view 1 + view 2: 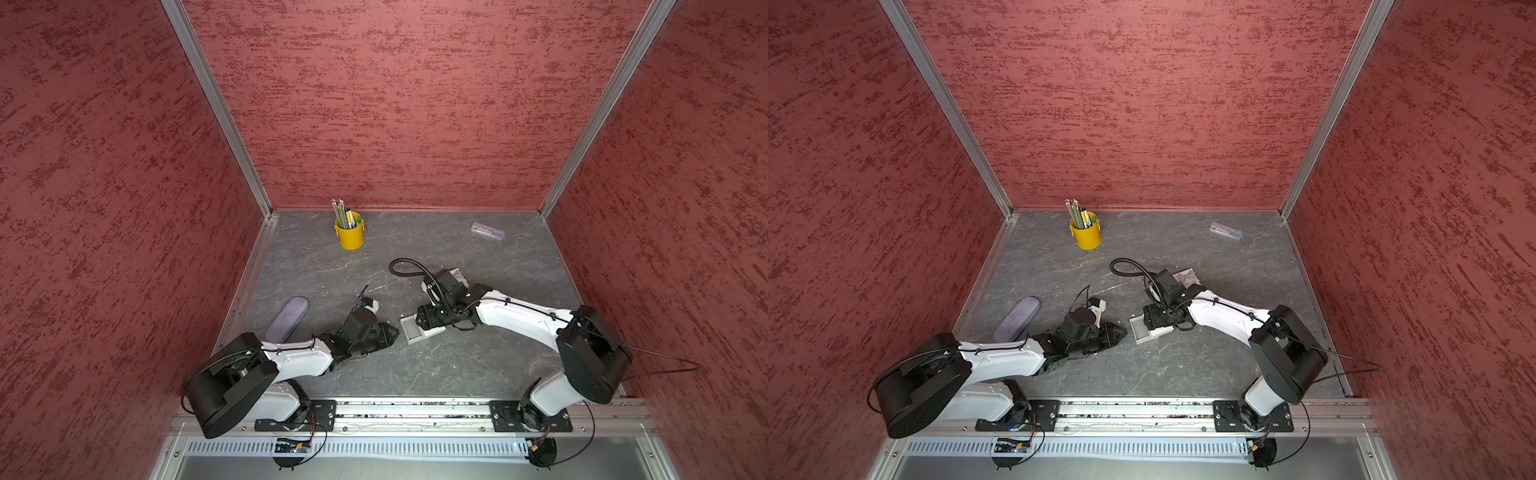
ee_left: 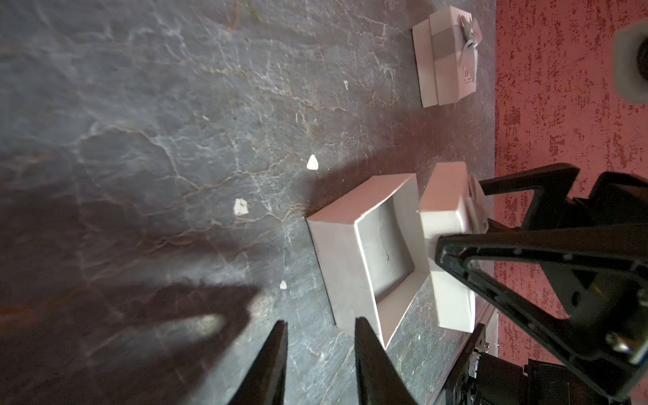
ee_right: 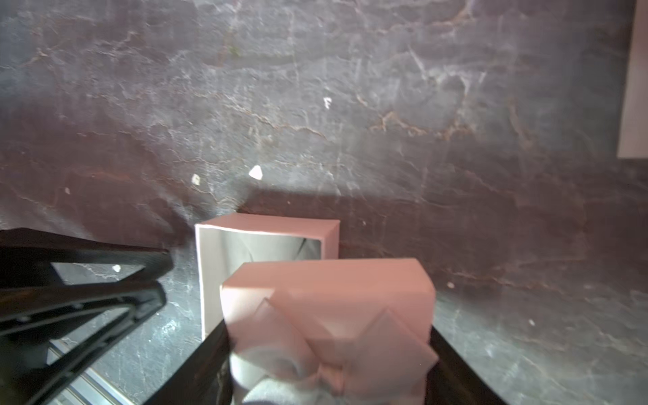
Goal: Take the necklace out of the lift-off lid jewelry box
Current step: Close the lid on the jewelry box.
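While my right pincer [image 3: 328, 331] pinches the bow-topped lid [image 3: 326, 280] just beside the open box [image 2: 333, 263], my left pincer [image 2: 321, 326] near that box, slightly spread, empty.

L end effector [image 2: 321, 326] narrowly parted; R end effector [image 3: 329, 329] gripping.

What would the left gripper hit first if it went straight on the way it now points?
Probably the open box, whose near wall lies just ahead of the left gripper; depth is unclear.
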You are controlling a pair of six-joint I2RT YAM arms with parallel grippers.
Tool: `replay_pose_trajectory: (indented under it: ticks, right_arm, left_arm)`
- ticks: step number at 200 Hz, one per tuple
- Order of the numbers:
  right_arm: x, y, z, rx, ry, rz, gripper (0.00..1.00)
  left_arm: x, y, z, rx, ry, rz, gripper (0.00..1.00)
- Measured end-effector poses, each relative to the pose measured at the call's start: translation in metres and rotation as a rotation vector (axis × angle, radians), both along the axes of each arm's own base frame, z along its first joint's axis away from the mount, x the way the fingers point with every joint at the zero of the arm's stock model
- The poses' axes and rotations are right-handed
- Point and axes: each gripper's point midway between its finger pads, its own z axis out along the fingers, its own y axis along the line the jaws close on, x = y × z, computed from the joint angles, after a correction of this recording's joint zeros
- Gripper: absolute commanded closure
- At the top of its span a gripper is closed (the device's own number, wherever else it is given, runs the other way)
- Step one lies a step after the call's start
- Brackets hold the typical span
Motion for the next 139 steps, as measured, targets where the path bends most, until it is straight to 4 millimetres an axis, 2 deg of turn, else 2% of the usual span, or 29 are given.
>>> replay_pose_trajectory:
  ticks: [43, 97, 139]
  right_arm:
    - [0.001, 0.005, 0.002, 0.014, -0.012, 0.007, 0.32]
    - [0.004, 0.009, 0.002, 0.020, -0.010, 0.010, 0.32]
    - [0.001, 0.013, 0.000, 0.023, -0.005, 0.022, 0.32]
  left_arm:
    - [0.001, -0.008, -0.008, 0.007, 0.019, -0.007, 0.68]
    - [0.010, -0.019, -0.003, -0.018, 0.003, -0.006, 0.68]
    - [0.011, -0.020, -0.002, -0.021, 0.000, -0.006, 0.68]
